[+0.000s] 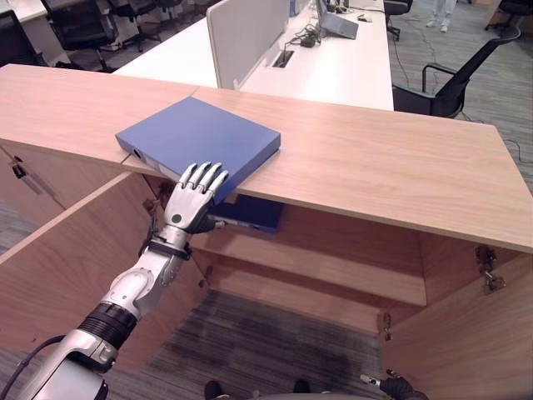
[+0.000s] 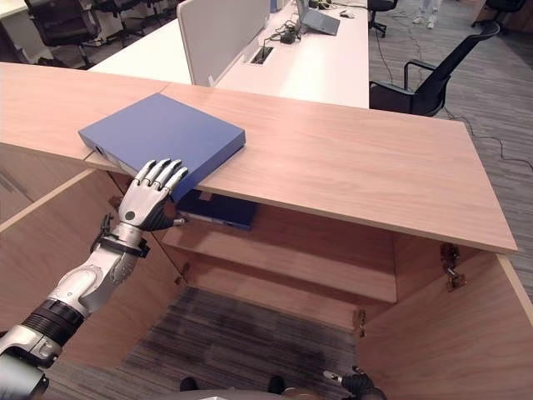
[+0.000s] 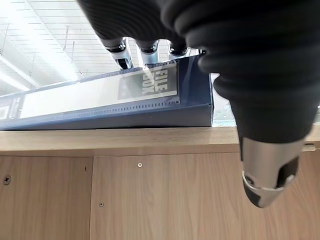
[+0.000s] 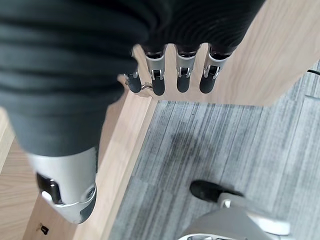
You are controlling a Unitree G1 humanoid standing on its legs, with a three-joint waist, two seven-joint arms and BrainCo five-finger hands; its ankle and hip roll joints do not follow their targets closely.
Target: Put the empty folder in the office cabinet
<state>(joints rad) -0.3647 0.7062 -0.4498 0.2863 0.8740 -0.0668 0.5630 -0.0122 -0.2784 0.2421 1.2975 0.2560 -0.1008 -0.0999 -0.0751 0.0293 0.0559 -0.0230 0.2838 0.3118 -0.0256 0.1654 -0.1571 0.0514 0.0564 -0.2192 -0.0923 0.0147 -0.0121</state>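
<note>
A blue folder (image 1: 196, 142) lay flat on the wooden cabinet top (image 1: 391, 162), left of centre in the left eye view, with one corner projecting past the front edge. The left hand (image 1: 196, 195) stood at that near corner, fingers (image 1: 205, 177) straight and spread, their tips resting on the top face by the folder's front edge, while the thumb sat lower, at or under the overhanging corner. The left wrist view showed the fingers lying over the folder's labelled spine (image 3: 100, 95) and the thumb (image 3: 267, 175) hanging clear below it, against the cabinet front; whether the thumb touched the folder's underside could not be settled. The hand was therefore extended on the folder, not clamped round it. Below the top, the cabinet stood open, with a door (image 1: 67, 267) swung out at lower left and another door (image 1: 466, 333) at lower right. A second blue folder (image 1: 250, 213) lay on the shelf (image 1: 333, 267) inside, directly under the first. The right hand (image 4: 170, 75) hung low at the bottom right of the left eye view, beside the right door and above grey carpet (image 4: 240, 145), fingers straight and holding nothing. White desks (image 1: 333, 67) and a black chair (image 1: 454, 83) occupied the upper part of the frame.
</note>
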